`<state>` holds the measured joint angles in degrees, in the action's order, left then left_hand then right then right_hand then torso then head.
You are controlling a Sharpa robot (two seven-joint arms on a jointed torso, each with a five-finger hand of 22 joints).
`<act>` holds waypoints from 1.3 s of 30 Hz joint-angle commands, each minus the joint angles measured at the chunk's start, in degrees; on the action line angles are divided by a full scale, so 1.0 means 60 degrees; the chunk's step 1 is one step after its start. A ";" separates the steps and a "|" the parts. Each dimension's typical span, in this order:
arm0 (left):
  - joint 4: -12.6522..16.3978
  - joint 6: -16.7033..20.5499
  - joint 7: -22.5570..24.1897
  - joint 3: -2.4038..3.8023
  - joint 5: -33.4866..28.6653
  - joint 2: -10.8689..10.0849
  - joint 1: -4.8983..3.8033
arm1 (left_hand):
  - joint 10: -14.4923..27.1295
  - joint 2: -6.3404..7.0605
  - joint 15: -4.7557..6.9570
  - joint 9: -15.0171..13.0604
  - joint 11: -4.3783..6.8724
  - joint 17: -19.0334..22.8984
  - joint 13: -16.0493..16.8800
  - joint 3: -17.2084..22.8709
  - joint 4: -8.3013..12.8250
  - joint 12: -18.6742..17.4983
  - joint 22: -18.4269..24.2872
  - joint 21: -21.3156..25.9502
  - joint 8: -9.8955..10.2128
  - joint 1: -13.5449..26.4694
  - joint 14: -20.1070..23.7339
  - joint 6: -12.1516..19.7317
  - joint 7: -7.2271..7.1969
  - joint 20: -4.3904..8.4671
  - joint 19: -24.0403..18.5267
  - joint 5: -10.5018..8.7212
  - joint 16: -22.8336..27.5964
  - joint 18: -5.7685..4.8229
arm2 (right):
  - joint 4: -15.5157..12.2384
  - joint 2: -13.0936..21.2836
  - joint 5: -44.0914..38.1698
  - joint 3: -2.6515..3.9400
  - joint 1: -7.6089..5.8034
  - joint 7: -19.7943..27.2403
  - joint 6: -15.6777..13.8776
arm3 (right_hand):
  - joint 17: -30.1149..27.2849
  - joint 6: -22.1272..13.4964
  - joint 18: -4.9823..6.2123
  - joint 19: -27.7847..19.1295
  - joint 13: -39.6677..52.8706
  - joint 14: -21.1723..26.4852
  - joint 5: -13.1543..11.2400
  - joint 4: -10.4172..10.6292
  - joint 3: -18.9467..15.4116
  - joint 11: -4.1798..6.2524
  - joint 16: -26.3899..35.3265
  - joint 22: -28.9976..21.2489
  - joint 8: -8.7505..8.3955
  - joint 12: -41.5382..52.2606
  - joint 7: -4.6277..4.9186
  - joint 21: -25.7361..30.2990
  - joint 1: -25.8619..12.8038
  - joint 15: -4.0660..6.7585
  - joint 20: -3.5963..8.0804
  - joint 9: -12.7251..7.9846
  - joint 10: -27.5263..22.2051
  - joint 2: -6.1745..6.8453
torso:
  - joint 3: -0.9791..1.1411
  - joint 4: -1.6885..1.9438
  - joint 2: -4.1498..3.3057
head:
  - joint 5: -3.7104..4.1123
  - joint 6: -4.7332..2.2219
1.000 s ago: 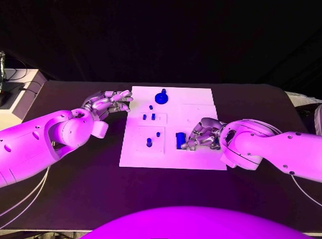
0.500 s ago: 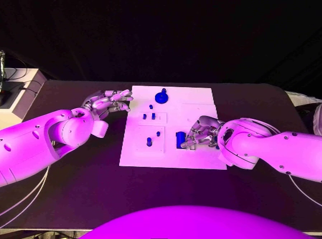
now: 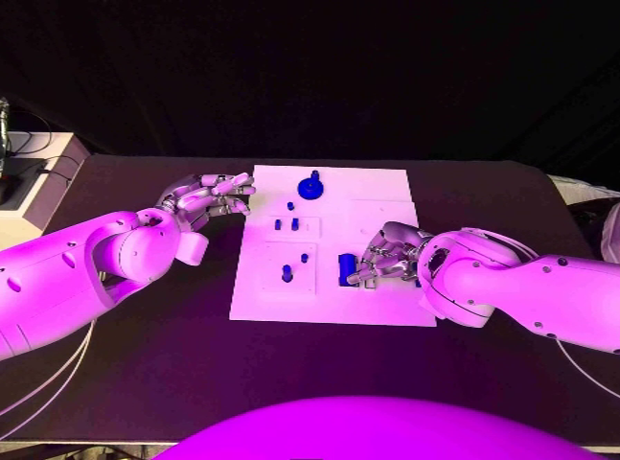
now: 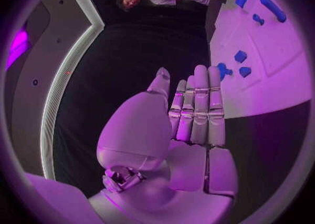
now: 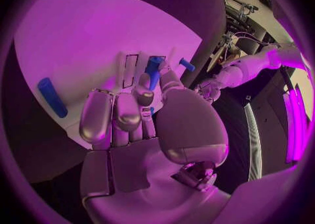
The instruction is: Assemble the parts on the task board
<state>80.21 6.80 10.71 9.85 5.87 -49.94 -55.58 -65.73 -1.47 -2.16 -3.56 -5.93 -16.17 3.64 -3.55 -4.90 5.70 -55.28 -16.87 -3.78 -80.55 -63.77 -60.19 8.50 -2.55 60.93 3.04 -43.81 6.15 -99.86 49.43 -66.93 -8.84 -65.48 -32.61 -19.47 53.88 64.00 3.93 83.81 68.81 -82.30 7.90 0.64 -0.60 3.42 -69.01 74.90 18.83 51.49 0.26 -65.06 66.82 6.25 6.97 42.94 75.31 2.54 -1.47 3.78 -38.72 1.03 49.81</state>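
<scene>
My right hand (image 3: 386,257) rests over the near right part of the task board (image 3: 378,192), fingers curled downward. In the right wrist view, a thick blue bar shows between my thumb and a fingertip (image 5: 144,95); the bar is not clamped between them. The other fingers lie close together beside it.

This blue bar (image 3: 347,269) lies flat on the board just beside this hand, on its inner side. Another bar appears in the right wrist view (image 5: 52,97), apart from the fingers.

My left hand (image 3: 210,196) is off the board, just beside its far left edge, over the black desk (image 3: 144,383). In the left wrist view its fingers (image 4: 200,105) are straight and pressed side by side, thumb apart from them, with nothing held.

Remaining parts on the task board:
- A larger blue knob piece (image 3: 311,186) sits near the far edge, at centre.
- A small blue piece (image 3: 290,205) lies just nearer than the knob.
- Two short blue pegs (image 3: 287,225) stand side by side in the upper left recess.
- One small peg (image 3: 304,257) and one taller peg (image 3: 287,274) stand in the lower left recess.

The task board lies flat in the middle of the desk.
</scene>
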 commanded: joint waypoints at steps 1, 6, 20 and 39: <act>0.0014 -0.0125 0.0029 0.0005 0.0019 0.0015 0.0002 | 0.0052 -0.0047 -0.0052 -0.0014 -0.0019 0.0015 0.0001 -0.0025 -0.0028 0.0046 0.0004 0.0034 -0.0014 0.0027 0.0038 0.0034 -0.0035 -0.0051 0.0034 -0.0007 0.0036 -0.0104 | 0.0009 0.0076 -0.0003 -0.0007 0.0019 0.0011 -0.0338 | -0.0015 0.0018 -0.0167 0.0359 0.0005 -0.0014 0.0052 0.0437 0.0213 0.0008 -0.0030 0.1488 0.0007 -0.0071 -0.0001 -0.0012 -0.0049 0.0033 0.0044 0.0016 0.0039 0.0273 | 0.0003 0.0005 -0.0001 | 0.0005 0.0002; 0.0003 -0.0137 0.0021 0.0005 0.0019 0.0021 0.0003 | 0.0052 -0.0047 -0.0052 -0.0014 -0.0019 0.0015 0.0001 -0.0025 -0.0028 0.0046 0.0004 0.0034 -0.0014 0.0027 0.0038 0.0034 -0.0035 -0.0051 0.0034 -0.0007 0.0036 -0.0104 | -0.0129 0.0266 0.0571 0.0025 0.0017 0.0403 -0.0849 | -0.0025 -0.0081 -0.0152 0.0364 -0.0014 -0.0020 0.0081 0.0965 0.0287 -0.0083 -0.0037 0.1488 -0.0310 -0.0133 0.0136 -0.0015 -0.0230 -0.0019 0.0002 -0.0199 -0.0019 0.0503 | 0.0002 -0.0005 0.0010 | 0.0005 -0.0008; -0.0059 -0.0157 0.0052 0.0005 0.0019 0.0046 0.0005 | 0.0052 -0.0047 -0.0052 -0.0014 -0.0019 0.0015 0.0001 -0.0025 -0.0028 0.0046 0.0004 0.0034 -0.0014 0.0027 0.0038 0.0034 -0.0035 -0.0051 0.0034 -0.0007 0.0036 -0.0104 | -0.0302 0.1468 0.3513 0.0159 -0.0558 0.1777 -0.0033 | -0.0059 0.0092 -0.0021 0.0349 0.0045 0.0005 0.0193 0.0276 -0.0391 -0.0416 -0.0158 0.1503 -0.2472 0.0080 0.0685 -0.0121 -0.0238 -0.0276 -0.0285 -0.2889 -0.0083 -0.0450 | -0.0006 -0.0015 0.0010 | 0.0100 -0.0112; 0.0160 -0.0317 0.0577 0.0005 0.0014 0.0012 0.0046 | -0.0407 -0.0026 0.0024 -0.0013 0.0122 0.0022 0.0019 -0.0052 -0.0001 0.0229 -0.0002 0.0046 -0.0009 -0.0015 0.0028 -0.0022 -0.0101 -0.0017 0.0036 -0.0006 0.0042 -0.0134 | -0.0055 0.2400 0.0197 0.0066 -0.0602 -0.0536 0.2428 | 0.0171 0.0626 -0.0118 0.0381 0.0347 -0.0015 0.0481 0.0303 -0.0372 -0.0238 -0.0270 0.1571 -0.2366 0.0115 0.0409 -0.0456 -0.0374 -0.0140 -0.0143 -0.2163 0.0253 -0.0312 | -0.0037 -0.0097 0.0037 | 0.0558 -0.0144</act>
<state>80.92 6.04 12.22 9.84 5.87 -49.90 -55.37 -67.80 -1.47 -2.16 -3.56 -5.12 -16.07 3.70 -3.70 -5.06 6.86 -55.28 -16.88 -3.78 -80.55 -63.77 -60.40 8.29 -2.55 60.93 3.04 -43.81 6.15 -100.01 63.82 -59.16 -8.41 -69.22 -32.47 -8.03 54.83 67.48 3.93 83.87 70.81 -82.41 10.61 2.09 -2.76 1.98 -70.45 74.93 4.43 52.44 2.79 -67.49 64.92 4.89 5.67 29.81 76.55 0.69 -1.63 3.28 -38.58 4.09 48.94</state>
